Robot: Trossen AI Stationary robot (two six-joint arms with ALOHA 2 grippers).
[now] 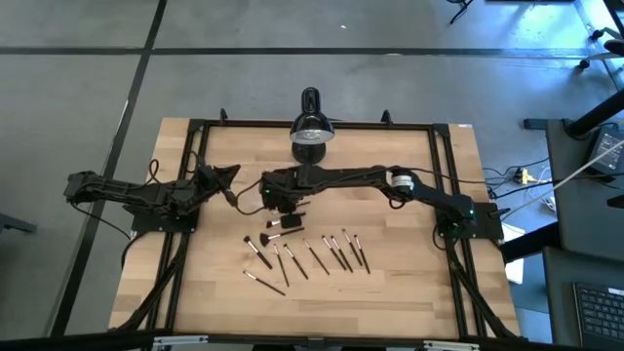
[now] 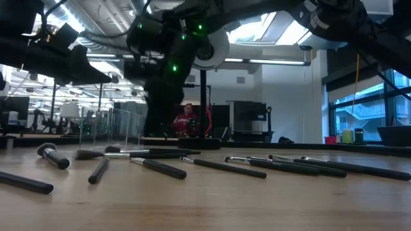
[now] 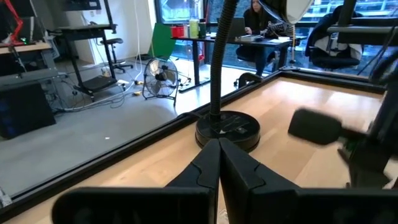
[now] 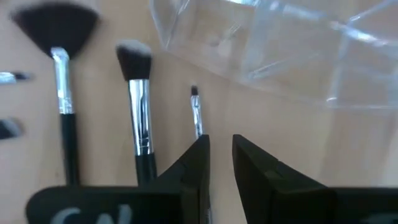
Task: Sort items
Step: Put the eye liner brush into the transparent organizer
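Note:
Several thin makeup brushes (image 1: 322,255) with dark handles lie flat on the wooden table, in a loose row near the middle. My right gripper (image 4: 221,149) hangs over the far-left end of this group, pointing steeply down, open by a narrow gap with bare wood showing in it. In the right wrist view a fan brush (image 4: 56,28), a round-tipped brush (image 4: 134,59) and a very thin brush (image 4: 196,109) lie just ahead. The thin brush's handle runs under one finger. My left gripper (image 3: 219,149) waits shut at the table's left, holding nothing.
A clear plastic container (image 4: 280,50) stands just beyond my right gripper. A black desk lamp (image 1: 310,136) stands at the middle of the far edge, its round base (image 3: 227,127) ahead of my left gripper. Black frame rails (image 1: 185,195) border the table.

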